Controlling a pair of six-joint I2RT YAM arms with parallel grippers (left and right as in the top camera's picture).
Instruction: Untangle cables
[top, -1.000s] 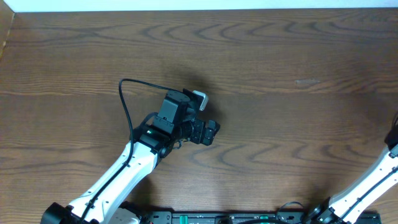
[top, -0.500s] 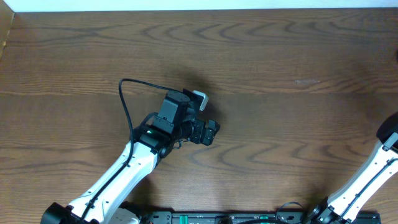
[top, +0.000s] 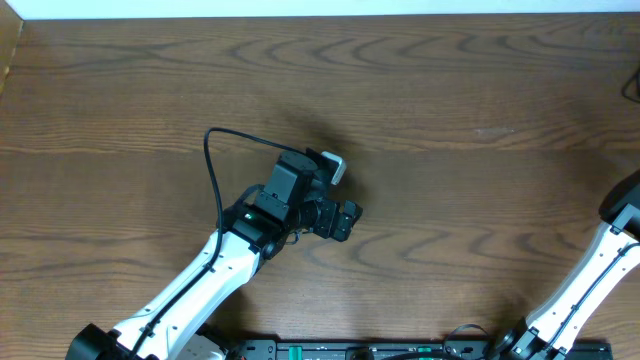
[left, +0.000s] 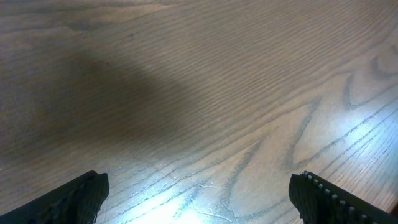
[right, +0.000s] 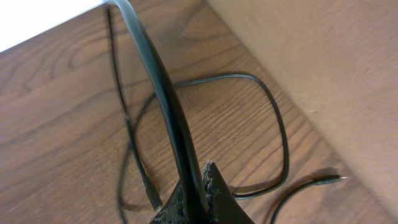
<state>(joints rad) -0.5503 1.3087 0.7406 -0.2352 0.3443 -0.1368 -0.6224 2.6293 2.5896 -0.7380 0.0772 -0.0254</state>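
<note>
In the right wrist view my right gripper (right: 202, 186) is shut on a black cable (right: 158, 87) that rises taut from the jaws toward the top of the frame. More of this thin black cable lies in a loose loop (right: 277, 118) on the wood, with a small plug end (right: 333, 179) at the right. A short black strand (top: 632, 88) shows at the overhead's right edge. No white cable is in view. My left gripper (top: 345, 218) is open and empty over bare wood, its jaws wide apart in the left wrist view (left: 199, 193).
A brown side panel (right: 323, 62) stands right beside the cable loop. The right arm (top: 615, 225) reaches past the overhead's right edge. The left arm's own thick black wire (top: 215, 170) arcs over the table. A white strip (top: 300, 8) runs along the far edge.
My left gripper has shifted slightly to the right. The right arm has moved up along the right edge, and a black strand now shows at the upper right edge.
</note>
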